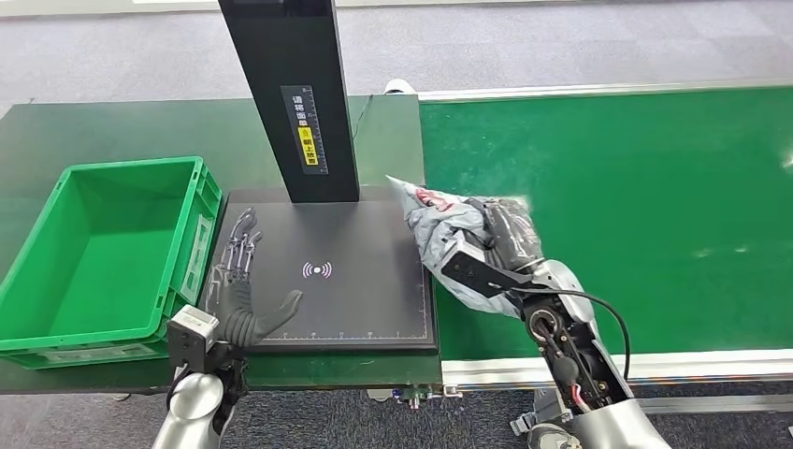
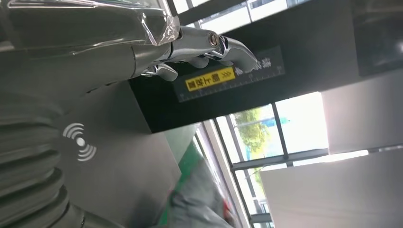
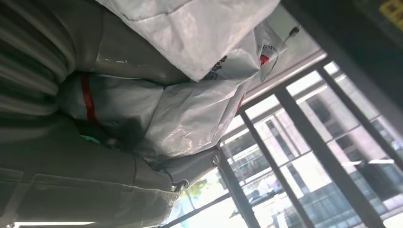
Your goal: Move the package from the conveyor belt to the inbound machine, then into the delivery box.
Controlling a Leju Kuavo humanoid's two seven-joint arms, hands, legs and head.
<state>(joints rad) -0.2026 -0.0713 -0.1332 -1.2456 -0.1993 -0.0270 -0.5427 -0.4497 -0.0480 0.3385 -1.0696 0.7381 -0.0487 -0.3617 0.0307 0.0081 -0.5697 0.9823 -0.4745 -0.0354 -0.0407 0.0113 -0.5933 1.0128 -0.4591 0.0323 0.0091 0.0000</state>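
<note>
Right robot hand [image 1: 500, 245] gripped the package [image 1: 439, 229], a crumpled grey plastic mailer with red print, holding it over the right edge of the inbound machine's black scanning plate [image 1: 374, 299], where the plate met the green conveyor belt [image 1: 636, 206]. In the right wrist view the bag's [image 3: 190, 109] wrinkled film pressed against the grey thumb and cover, with dark fingers wrapped round its underside. Whether the package touched the plate could not be told.

Left robot hand [image 1: 238, 281] hovered empty above the plate's left edge, fingers spread and pointing away from the robot, thumb stretched toward the white wireless symbol [image 1: 317, 270] at the plate's middle. The machine's black upright post [image 1: 299, 94], carrying a ruler strip and a yellow label, rose from the plate's far edge. A green delivery box [image 1: 56, 281] sat on the dark bench [image 1: 112, 131], just beside the machine's left edge.
</note>
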